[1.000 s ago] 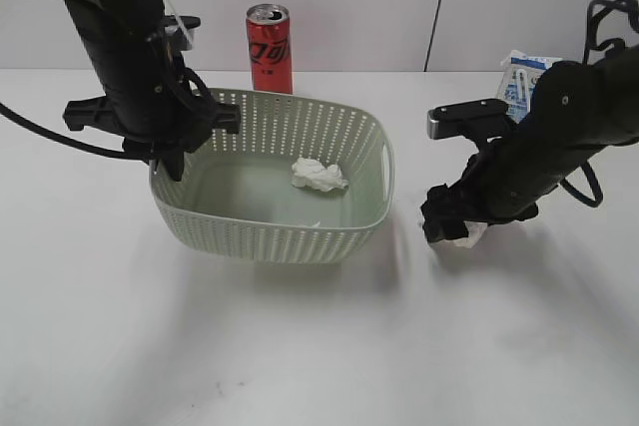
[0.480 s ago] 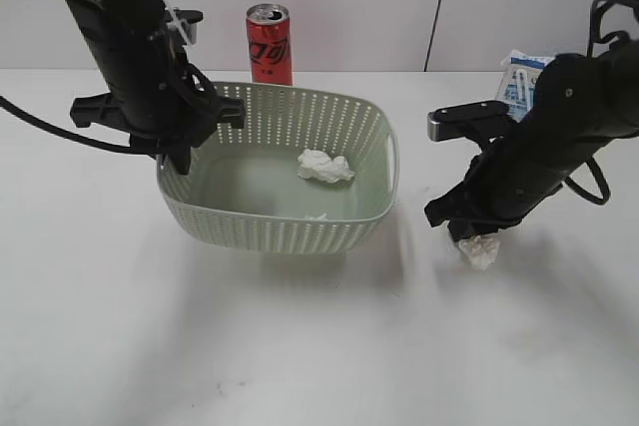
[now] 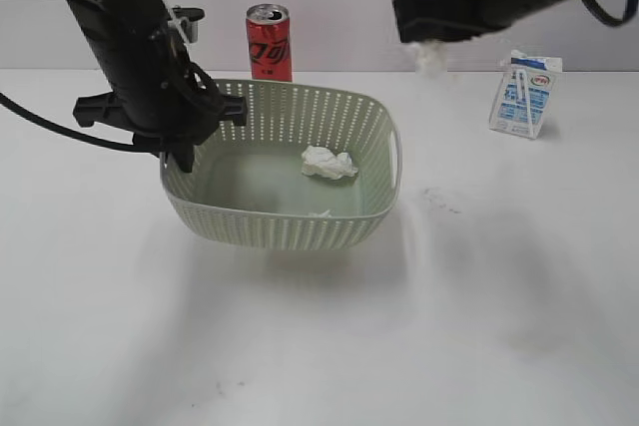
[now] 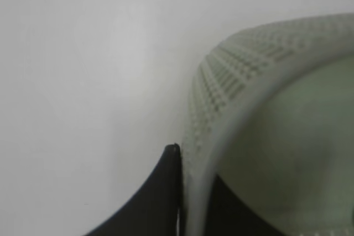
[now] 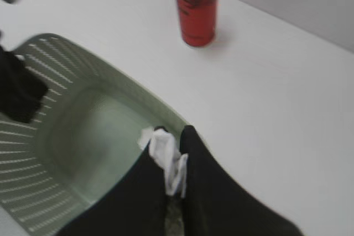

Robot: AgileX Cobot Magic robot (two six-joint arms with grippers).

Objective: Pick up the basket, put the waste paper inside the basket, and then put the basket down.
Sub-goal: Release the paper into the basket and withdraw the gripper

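Note:
The pale green basket (image 3: 290, 216) hangs slightly tilted just above the table. My left gripper (image 3: 180, 155) is shut on its left rear rim; in the left wrist view its fingers (image 4: 166, 192) pinch the slotted wall (image 4: 232, 75). One white waste paper wad (image 3: 327, 163) lies inside the basket, with a smaller white scrap (image 3: 319, 213) by the front wall. My right gripper (image 3: 429, 45) is high above the basket's right rear corner, shut on another wad (image 3: 431, 57). In the right wrist view this wad (image 5: 172, 161) sits between the fingers over the basket's rim (image 5: 61, 53).
A red drink can (image 3: 270, 42) stands behind the basket and shows in the right wrist view (image 5: 194, 4). A blue-and-white milk carton (image 3: 524, 95) stands at the right rear. The white table (image 3: 499, 276) ends at a pale back wall.
My right gripper has risen from the table right of the basket, carrying the wad up and left, above the basket's right rear. The basket has shifted slightly right in the left gripper.

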